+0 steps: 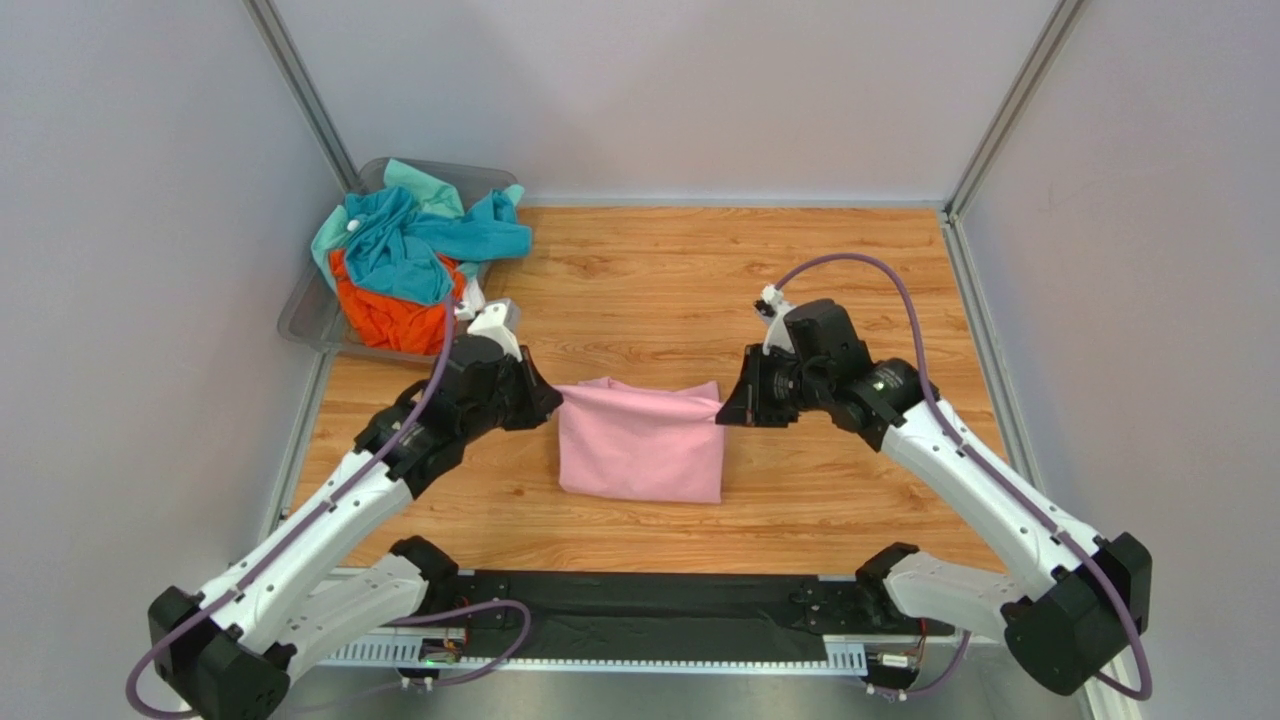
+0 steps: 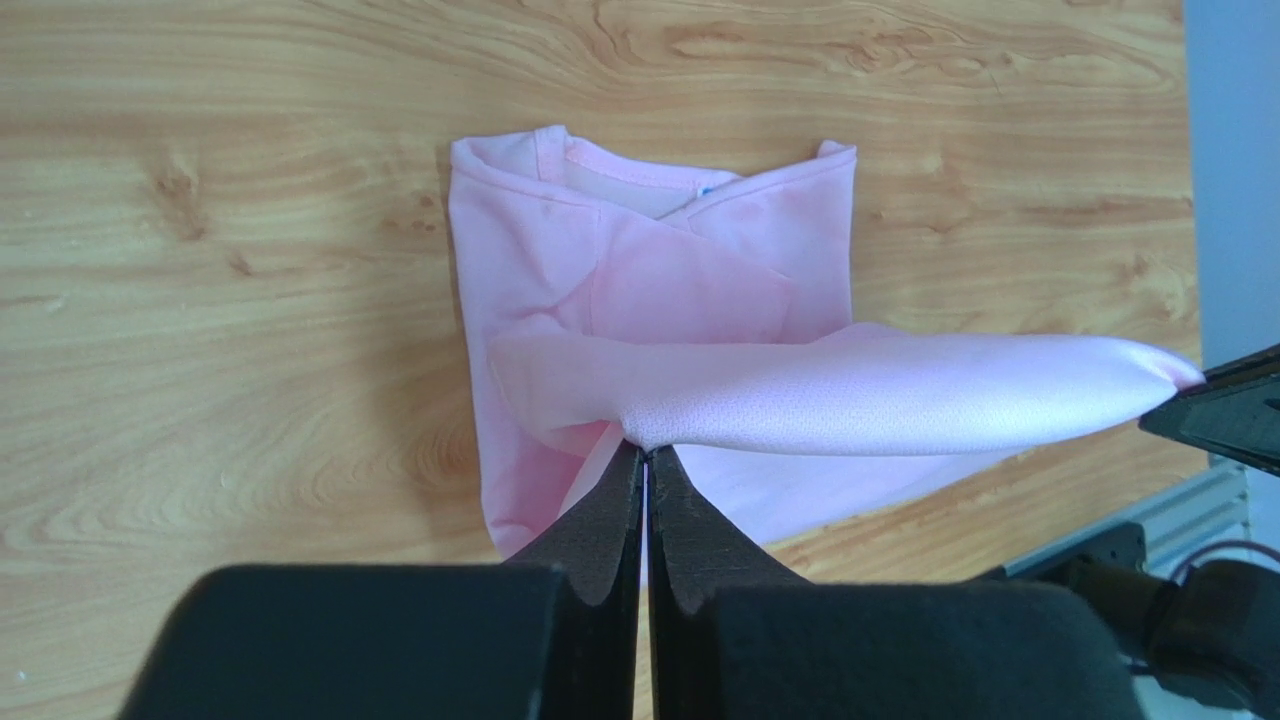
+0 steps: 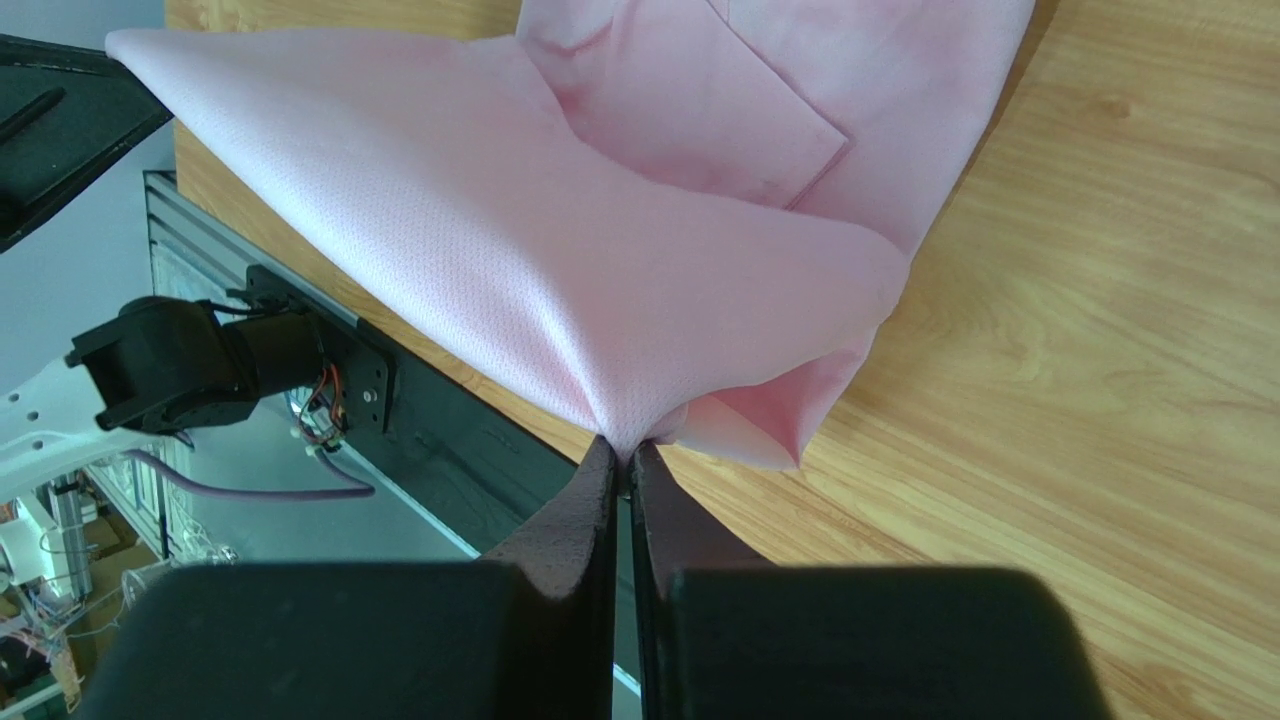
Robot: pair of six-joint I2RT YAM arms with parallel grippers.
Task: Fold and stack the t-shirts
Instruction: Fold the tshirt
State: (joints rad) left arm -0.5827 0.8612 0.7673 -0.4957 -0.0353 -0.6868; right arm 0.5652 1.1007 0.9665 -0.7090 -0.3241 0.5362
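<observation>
A pink t-shirt (image 1: 643, 438) lies partly folded in the middle of the wooden table (image 1: 842, 285). My left gripper (image 1: 550, 402) is shut on its left corner; in the left wrist view the jaws (image 2: 646, 450) pinch a lifted fold of the pink t-shirt (image 2: 842, 393) below the collar end. My right gripper (image 1: 732, 408) is shut on the right corner; in the right wrist view the jaws (image 3: 622, 444) pinch the same raised pink t-shirt (image 3: 496, 225). The fold hangs stretched between both grippers over the lower layers.
A clear bin (image 1: 313, 312) at the back left holds crumpled teal (image 1: 398, 240) and orange (image 1: 388, 318) shirts. Grey walls close in on three sides. A black rail (image 1: 646, 608) runs along the near edge by the arm bases.
</observation>
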